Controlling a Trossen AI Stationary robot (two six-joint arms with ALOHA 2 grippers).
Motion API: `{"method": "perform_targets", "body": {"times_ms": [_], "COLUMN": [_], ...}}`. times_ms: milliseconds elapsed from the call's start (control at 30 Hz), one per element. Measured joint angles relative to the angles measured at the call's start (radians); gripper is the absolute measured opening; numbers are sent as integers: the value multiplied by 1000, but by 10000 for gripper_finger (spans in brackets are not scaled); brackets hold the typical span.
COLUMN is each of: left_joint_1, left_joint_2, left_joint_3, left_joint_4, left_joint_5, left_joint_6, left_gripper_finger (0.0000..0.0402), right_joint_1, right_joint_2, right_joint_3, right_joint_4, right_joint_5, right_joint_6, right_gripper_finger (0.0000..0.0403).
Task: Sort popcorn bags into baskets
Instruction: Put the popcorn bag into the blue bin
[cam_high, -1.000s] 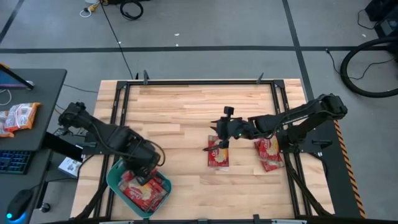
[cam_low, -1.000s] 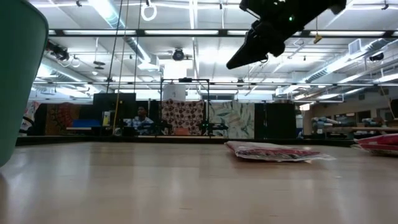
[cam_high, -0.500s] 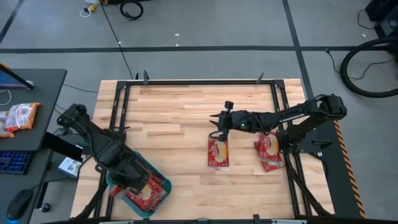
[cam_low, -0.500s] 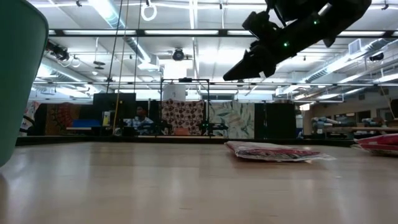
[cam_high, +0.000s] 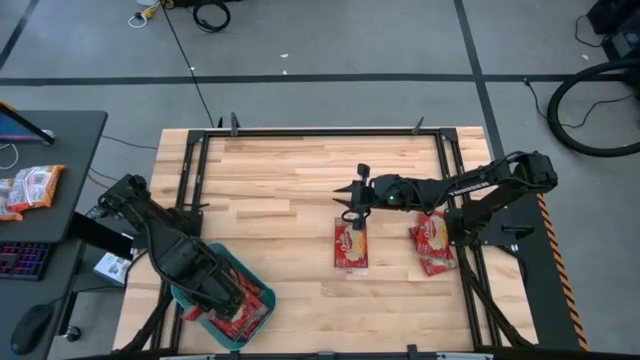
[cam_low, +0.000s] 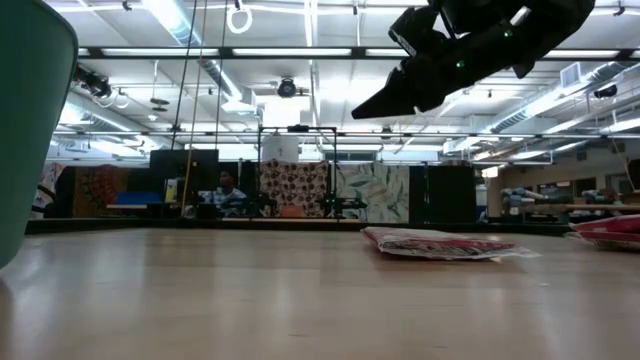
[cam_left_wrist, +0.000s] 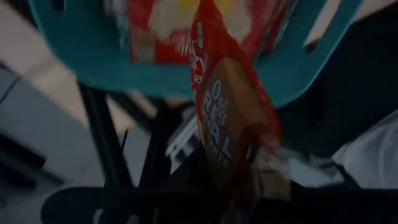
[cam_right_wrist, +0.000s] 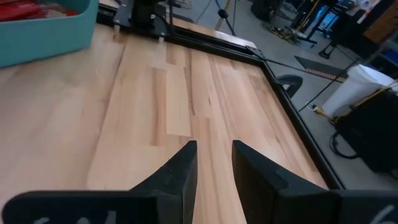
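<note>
A teal tray sits at the table's near left corner with red popcorn bags in it. My left gripper is low over the tray's near part, shut on one red bag. One bag lies flat on the wood at mid-table, also in the low view. Two more bags lie overlapped at the right rail. My right gripper hovers above the far end of the mid-table bag, pointing toward the table's left. Its fingers are a narrow gap apart with nothing between them. My left gripper holds a red popcorn bag by one end, which runs back between the dark fingers. Blur and the bag itself hide the fingertips. The bag's other end reaches over the tray's rim into the tray.
Black frame rails border the wooden top. Bare wood spreads over the far half and the middle between tray and bags. A paler orange-and-white packet lies on the grey side desk to the left. A person is far back in the room.
My right gripper has barely moved and has tipped a little closer to level, facing left. My left gripper has swung from the tray's far right part toward its near edge.
</note>
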Motion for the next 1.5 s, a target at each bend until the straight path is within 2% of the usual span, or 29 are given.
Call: {"method": "perform_targets", "body": {"times_ms": [300, 500, 700, 800, 933, 1100, 1367, 1500], "left_joint_1": [0, 3, 0, -5, -11, -6, -3, -1], "left_joint_2": [0, -3, -27, -44, -78, -109, -105, -105], "left_joint_3": [-114, -119, -122, -179, -275, -304, -393, -404], "left_joint_4": [-5, -5, -6, -1, -7, -7, 17, 74], "left_joint_5": [-4, -52, -89, -68, 9, -33, -36, -46], "left_joint_6": [98, 167, 171, 190, 196, 167, 198, 214], "left_gripper_finger": [31, 32, 32, 30, 31, 35, 39, 62], "right_joint_1": [0, 2, 2, 2, 2, 2, 3, 3], "right_joint_2": [0, 0, 0, 0, 0, 0, 0, 0], "right_joint_3": [0, 0, 0, 0, 1, 1, 1, 1], "right_joint_4": [-8, -9, -9, -9, -12, -15, -17, -17], "right_joint_5": [-58, -61, -63, -63, -63, -63, -67, -79], "right_joint_6": [46, 49, 53, 51, 50, 48, 60, 63], "right_gripper_finger": [105, 105, 105, 105, 105, 105, 105, 105]}}
